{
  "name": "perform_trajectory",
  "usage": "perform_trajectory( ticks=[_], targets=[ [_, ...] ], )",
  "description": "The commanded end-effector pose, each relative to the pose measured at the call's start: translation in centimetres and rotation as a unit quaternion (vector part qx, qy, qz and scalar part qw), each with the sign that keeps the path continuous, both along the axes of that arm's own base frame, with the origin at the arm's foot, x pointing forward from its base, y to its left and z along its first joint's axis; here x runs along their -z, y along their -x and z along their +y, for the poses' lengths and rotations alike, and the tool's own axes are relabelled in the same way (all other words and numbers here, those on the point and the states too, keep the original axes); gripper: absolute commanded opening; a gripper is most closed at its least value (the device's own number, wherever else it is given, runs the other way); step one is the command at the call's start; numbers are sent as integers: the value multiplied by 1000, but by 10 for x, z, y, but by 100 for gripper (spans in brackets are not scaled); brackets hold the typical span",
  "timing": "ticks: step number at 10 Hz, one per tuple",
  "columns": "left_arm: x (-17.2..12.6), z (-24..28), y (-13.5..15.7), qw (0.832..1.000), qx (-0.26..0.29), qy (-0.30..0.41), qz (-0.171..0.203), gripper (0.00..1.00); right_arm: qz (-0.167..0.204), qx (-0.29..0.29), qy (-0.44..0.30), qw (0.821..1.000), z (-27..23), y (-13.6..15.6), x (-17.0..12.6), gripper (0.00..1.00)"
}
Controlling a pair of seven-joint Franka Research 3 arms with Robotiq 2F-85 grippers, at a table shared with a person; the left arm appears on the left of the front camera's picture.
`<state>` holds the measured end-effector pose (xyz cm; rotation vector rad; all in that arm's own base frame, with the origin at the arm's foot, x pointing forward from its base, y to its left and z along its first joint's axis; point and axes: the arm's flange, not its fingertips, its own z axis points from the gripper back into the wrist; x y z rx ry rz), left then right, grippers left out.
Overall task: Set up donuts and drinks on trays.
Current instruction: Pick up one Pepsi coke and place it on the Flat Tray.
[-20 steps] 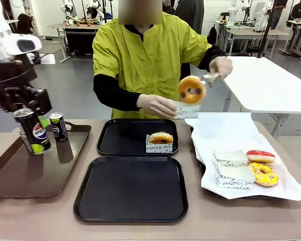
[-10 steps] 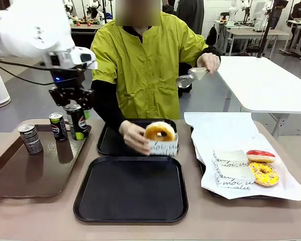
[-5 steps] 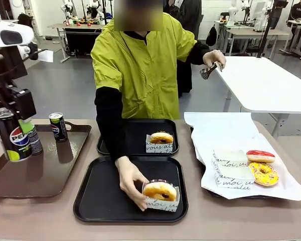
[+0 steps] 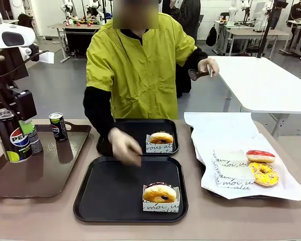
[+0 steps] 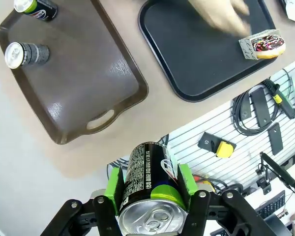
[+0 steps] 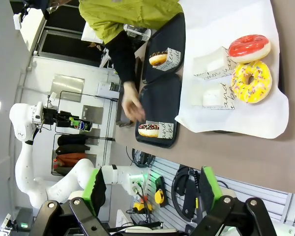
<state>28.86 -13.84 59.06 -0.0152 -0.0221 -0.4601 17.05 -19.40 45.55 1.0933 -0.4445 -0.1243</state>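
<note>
From where I stand, the left gripper (image 4: 12,143) is clamped on a slim black soda can with a red, white and blue logo (image 4: 11,140). It holds the can upright, lifted clear of the glossy brown tray with handle cut-outs (image 4: 40,175) at the left. Two more black cans stand on that tray, one by its far rim (image 4: 57,126) and one half hidden behind the held can (image 4: 35,141).

In the middle, the near matte black tray (image 4: 110,193) carries a brown ring donut in a white script-printed sleeve (image 4: 159,194) at its right front corner. The far black tray (image 4: 123,134) holds another sleeved donut (image 4: 161,138).

The person's blurred hand (image 4: 124,145) hangs over the seam between the two trays, and the other hand (image 4: 210,65) holds tongs (image 4: 198,74). At the right, a paper-lined tray (image 4: 215,130) bears a red donut (image 4: 260,156), a yellow sprinkled donut (image 4: 263,174) and empty sleeves (image 4: 232,165).

The left wrist view looks down on the held can's silver top, with a green pad (image 5: 113,189) pressed to each side. It also shows chocolate glaze on the near donut. In the right wrist view the right gripper (image 6: 151,189) has its jaws spread wide with nothing between them.
</note>
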Motion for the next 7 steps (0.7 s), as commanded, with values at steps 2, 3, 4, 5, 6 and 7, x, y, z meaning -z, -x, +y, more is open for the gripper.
perform_trajectory(
  ticks=[2,3,4,5,6,7],
  targets=[
    [-4,2,3,1000,4,3,-2,56,-6,-3,-3,1000,0,0,0,100],
    [-4,2,3,1000,4,3,-2,56,-6,-3,-3,1000,0,0,0,100],
    [-4,2,3,1000,4,3,-2,56,-6,-3,-3,1000,0,0,0,100],
    [-4,2,3,1000,4,3,-2,56,-6,-3,-3,1000,0,0,0,100],
    [0,0,0,1000,0,0,0,56,-6,-3,-3,1000,0,0,0,100],
    [7,-15,-31,1000,-12,0,-24,56,-6,-3,-3,1000,0,0,0,100]
  ],
)
